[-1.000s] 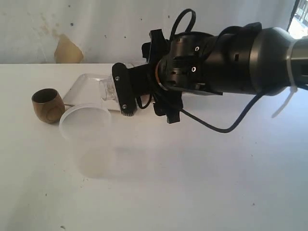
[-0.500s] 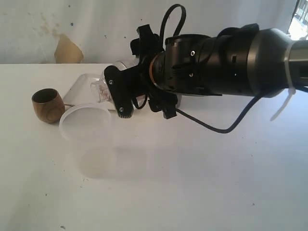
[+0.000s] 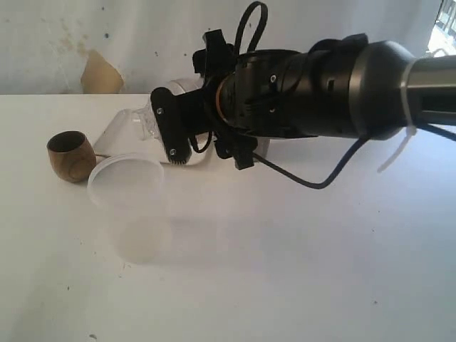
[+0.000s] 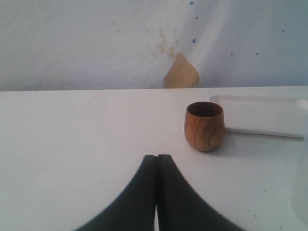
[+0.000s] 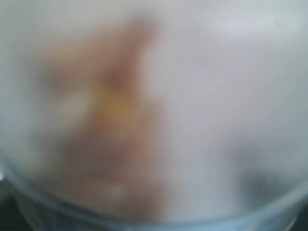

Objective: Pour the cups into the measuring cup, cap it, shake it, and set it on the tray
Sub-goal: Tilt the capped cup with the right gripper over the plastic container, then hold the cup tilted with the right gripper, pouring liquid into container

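- Mid-task: the small round brown wooden cup (image 3: pixel 71 155) stands upright at nine o'clock on the white table (image 3: pixel 285 271), just beside the flat white rectangular tray (image 4: pixel 260 115). Whether it has been emptied cannot be told.
- No cap shows, so capping, shaking and setting down look yet to be done.
- The right gripper (image 3: pixel 162 127), jaws spread wide, appears to clasp the tall clear plastic measuring cup (image 3: pixel 148 122). The cup is tipped sideways off the table near the tray, at twelve o'clock from the wide milky translucent plastic tub (image 3: pixel 128 182).
- The left gripper (image 4: pixel 156 161) is closed tight and empty, with the wooden cup at its one o'clock.
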`<state>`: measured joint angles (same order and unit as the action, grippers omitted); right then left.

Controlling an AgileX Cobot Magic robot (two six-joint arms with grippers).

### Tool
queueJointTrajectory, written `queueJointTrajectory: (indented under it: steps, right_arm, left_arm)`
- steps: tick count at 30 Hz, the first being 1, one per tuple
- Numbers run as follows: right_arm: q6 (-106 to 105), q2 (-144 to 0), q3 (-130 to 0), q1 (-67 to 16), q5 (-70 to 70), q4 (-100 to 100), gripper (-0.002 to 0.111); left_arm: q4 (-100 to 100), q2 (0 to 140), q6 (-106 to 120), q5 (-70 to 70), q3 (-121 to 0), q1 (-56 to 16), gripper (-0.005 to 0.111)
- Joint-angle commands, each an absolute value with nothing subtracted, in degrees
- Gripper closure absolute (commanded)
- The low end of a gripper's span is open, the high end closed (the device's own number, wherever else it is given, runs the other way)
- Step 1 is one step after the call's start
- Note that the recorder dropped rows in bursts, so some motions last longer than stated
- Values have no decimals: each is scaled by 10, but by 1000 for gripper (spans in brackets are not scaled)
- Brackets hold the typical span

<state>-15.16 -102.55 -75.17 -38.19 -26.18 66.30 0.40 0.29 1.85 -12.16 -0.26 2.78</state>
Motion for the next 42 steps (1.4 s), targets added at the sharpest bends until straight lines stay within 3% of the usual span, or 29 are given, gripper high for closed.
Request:
queueJointTrajectory:
  steps: [1, 42]
  right_arm:
    - [-146, -1034, -760, -382, -266, 709, 108]
    - [-179, -1036, -761, -396, -259, 898, 108]
  left_arm:
    - [5, 0, 16, -116, 0, 27, 107]
    - [5, 0, 16, -116, 0, 27, 107]
